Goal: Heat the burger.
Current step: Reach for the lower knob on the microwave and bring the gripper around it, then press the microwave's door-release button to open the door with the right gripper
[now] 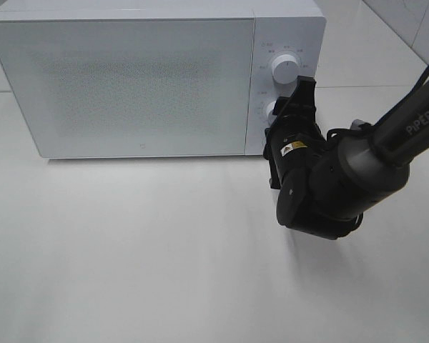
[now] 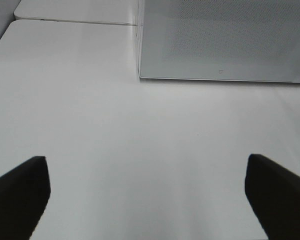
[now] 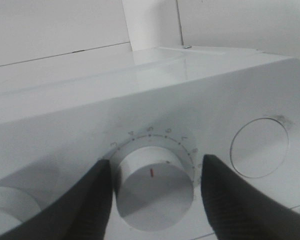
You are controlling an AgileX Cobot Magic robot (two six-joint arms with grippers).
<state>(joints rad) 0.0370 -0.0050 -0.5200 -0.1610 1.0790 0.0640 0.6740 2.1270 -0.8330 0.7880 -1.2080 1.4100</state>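
While right jaws flank one dial [image 3: 152,192], one microwave [image 1: 129,86] shows two.

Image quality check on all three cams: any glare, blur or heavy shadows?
Exterior high: even, soft light, faint shadow on the table under the right arm. Left wrist: left fingers dark and soft-edged, microwave door sharper. Right wrist: right fingers blurred up close, dial fairly sharp, pale sheen on the microwave's top.
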